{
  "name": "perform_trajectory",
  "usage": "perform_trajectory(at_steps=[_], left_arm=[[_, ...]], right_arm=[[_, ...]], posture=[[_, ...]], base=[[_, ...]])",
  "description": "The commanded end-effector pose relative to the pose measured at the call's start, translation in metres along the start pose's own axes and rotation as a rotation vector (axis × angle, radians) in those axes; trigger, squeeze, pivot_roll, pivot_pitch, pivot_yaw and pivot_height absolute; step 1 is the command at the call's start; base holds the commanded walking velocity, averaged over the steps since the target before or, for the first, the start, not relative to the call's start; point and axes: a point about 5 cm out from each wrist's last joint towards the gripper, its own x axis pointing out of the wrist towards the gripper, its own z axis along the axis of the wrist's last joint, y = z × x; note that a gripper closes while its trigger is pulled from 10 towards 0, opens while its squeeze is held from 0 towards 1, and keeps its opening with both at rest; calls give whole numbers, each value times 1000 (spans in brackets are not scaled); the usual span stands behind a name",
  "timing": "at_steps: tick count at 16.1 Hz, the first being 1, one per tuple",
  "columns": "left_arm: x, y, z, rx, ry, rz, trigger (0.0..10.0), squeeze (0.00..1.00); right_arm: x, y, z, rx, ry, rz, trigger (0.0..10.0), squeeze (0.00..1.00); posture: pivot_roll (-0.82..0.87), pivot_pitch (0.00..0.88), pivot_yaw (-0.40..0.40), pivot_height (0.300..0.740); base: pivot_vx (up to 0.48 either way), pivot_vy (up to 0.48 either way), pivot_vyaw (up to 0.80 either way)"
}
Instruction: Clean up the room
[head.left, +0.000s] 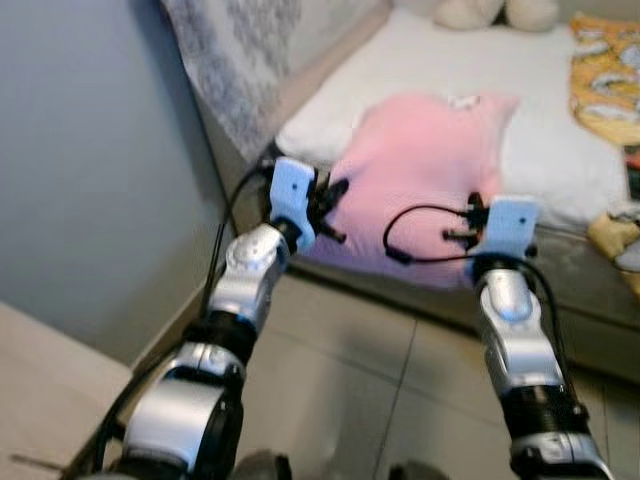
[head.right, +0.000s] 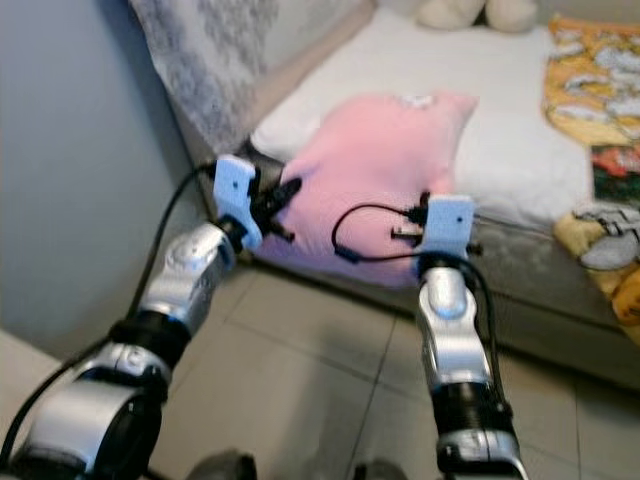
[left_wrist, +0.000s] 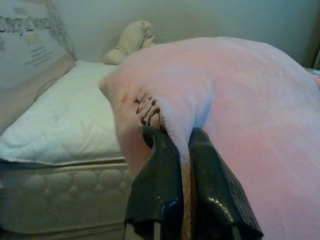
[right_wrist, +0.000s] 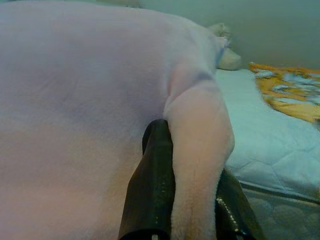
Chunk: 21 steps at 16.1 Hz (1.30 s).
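L pincer (left_wrist: 184, 165) & R pincer (right_wrist: 192, 200) each clamp pink pillow (head.left: 420, 170) edge, over bed (head.left: 540, 140) side.

Pink pillow with small design, white quilted mattress (head.left: 540, 110), yellow patterned cloth (head.left: 605, 75).

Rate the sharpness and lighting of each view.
Head views: soft, slightly blurred, evenly lit; pink pillow pale and washed out. Left wrist view: dim, left gripper fingers glossy and fairly sharp on the pillow edge. Right wrist view: darker, right gripper and fabric blurred close-up.
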Motion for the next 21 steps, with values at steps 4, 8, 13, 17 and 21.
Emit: perform_trajectory(at_steps=[4,8,13,17,21], left_arm=[[-1,8,13,39,-34,3,10000,0],[-1,7,13,33,-35,-8,10000,0],[0,5,13,25,-36,-21,10000,0],[-3,17,10,-2,-15,53,10000,0],[-4,13,6,-8,-3,35,10000,0]], right_arm=[[3,-2,6,-2,-23,-22,10000,0],[5,0,6,-5,-22,-14,10000,0],[7,2,7,-9,-26,2,10000,0],[6,1,4,-8,-18,-1,10000,0],[4,-2,2,-3,-9,-7,10000,0]], posture=[[-42,0,57,696],[-37,0,49,696],[-34,0,42,696],[-31,0,39,696],[-39,0,45,696]], base=[[480,0,0],[480,0,0],[480,0,0],[480,0,0],[480,0,0]])
